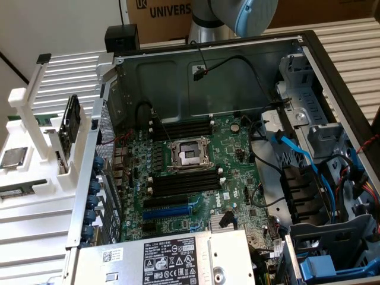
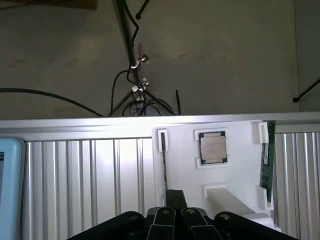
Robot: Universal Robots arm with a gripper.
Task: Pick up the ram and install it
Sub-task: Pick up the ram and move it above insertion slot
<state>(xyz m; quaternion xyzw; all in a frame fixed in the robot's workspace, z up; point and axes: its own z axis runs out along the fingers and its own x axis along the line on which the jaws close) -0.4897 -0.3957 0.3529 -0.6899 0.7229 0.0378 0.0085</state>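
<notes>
The gripper (image 2: 175, 201) was clenched, fingers pressed together. The ram (image 2: 267, 160) stood on edge in the white holder (image 2: 240, 150), well apart from it. In the exterior view the holder sat at nine o'clock of the case (image 1: 160, 77).

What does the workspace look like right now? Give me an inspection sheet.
Surface: ribbed metal table carrying the open computer case and a white holder.
Job's things: ram standing on edge in the holder, not gripped; memory slots look empty.
Clutter: processor chip in the holder.
Grippers: gripper shut, holding nothing, apart from the ram.
Cables: blue cables and black ones inside the case.
Surroundings: cardboard box behind the case.
</notes>
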